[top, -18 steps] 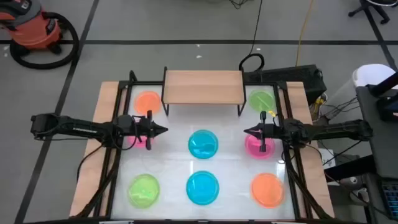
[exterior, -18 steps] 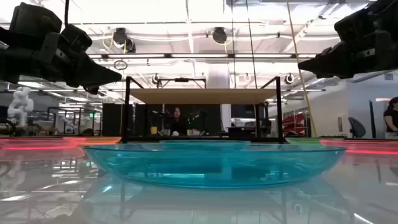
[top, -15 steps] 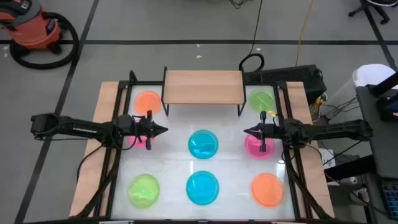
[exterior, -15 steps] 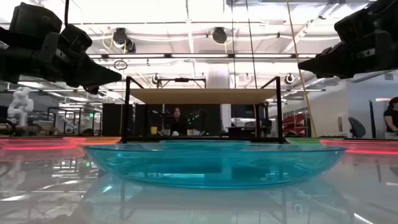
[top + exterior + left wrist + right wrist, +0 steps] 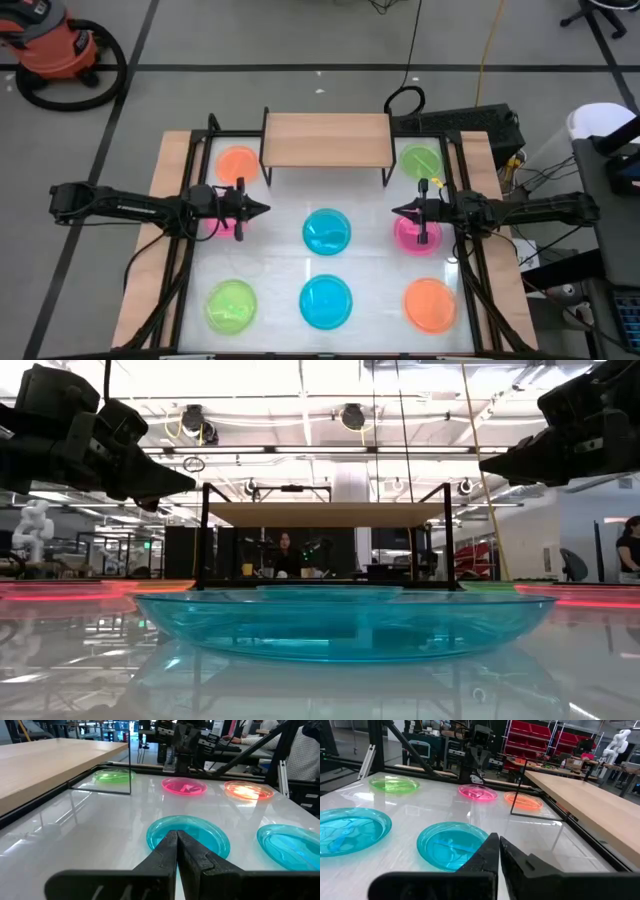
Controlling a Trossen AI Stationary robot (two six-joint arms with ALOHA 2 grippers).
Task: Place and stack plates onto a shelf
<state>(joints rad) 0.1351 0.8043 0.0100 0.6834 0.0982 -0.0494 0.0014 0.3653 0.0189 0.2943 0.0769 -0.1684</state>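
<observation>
Eight translucent plates lie flat on the white table: orange [image 5: 237,162] and green [image 5: 420,161] beside the shelf, pink ones under each arm [image 5: 416,232] [image 5: 213,224], blue in the middle [image 5: 327,231], and green [image 5: 231,304], blue [image 5: 326,300], orange [image 5: 431,303] along the near edge. The wooden shelf [image 5: 326,139] stands on thin black legs at the far middle, bare on top. My left gripper [image 5: 265,209] hovers shut above the table's left side, pointing right. My right gripper [image 5: 396,211] hovers shut at the right, pointing left. Both hold nothing.
Black frame rails run along the table's left and right sides [image 5: 186,250]. A cable loop [image 5: 405,100] lies behind the shelf. A red vacuum [image 5: 58,48] stands on the floor far left. Bare table lies between the plates around the centre.
</observation>
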